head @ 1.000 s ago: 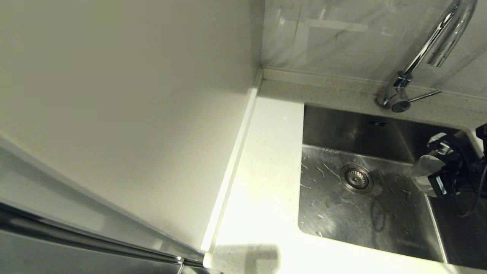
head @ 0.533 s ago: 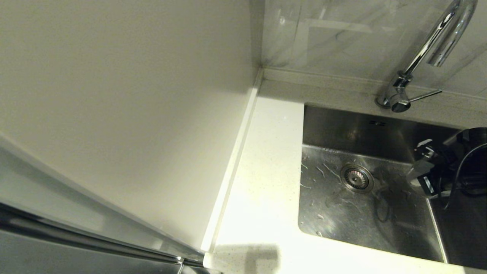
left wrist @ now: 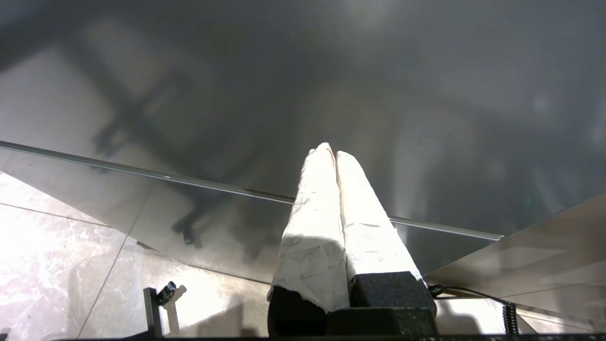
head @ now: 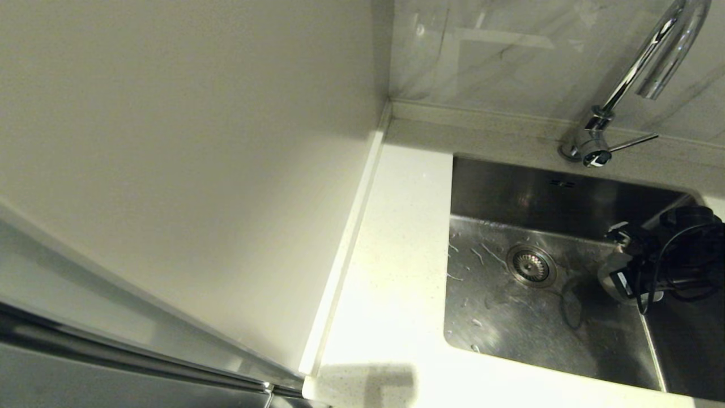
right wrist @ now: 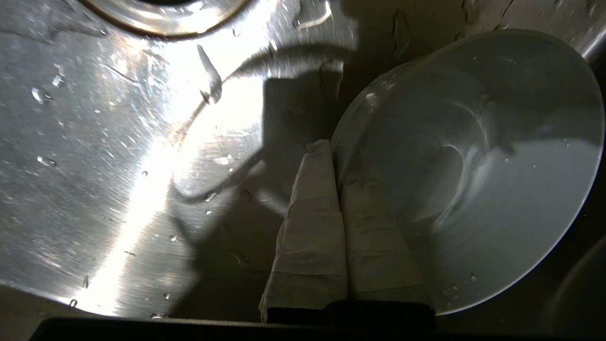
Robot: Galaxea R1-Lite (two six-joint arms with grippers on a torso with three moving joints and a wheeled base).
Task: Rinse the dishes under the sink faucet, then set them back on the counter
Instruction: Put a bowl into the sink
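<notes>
The right hand [head: 614,277] dips lower into the sink [head: 510,323] at its right side, carrying the pale bowl [right wrist: 473,166] by the rim, and edges leftward toward the drain strainer [head: 531,264]; its shadow on the basin floor slides nearer the drain too.

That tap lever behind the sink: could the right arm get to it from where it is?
Probably not right now. The right gripper is down in the sink, shut on a pale bowl's rim. The way up to the lever looks free.
</notes>
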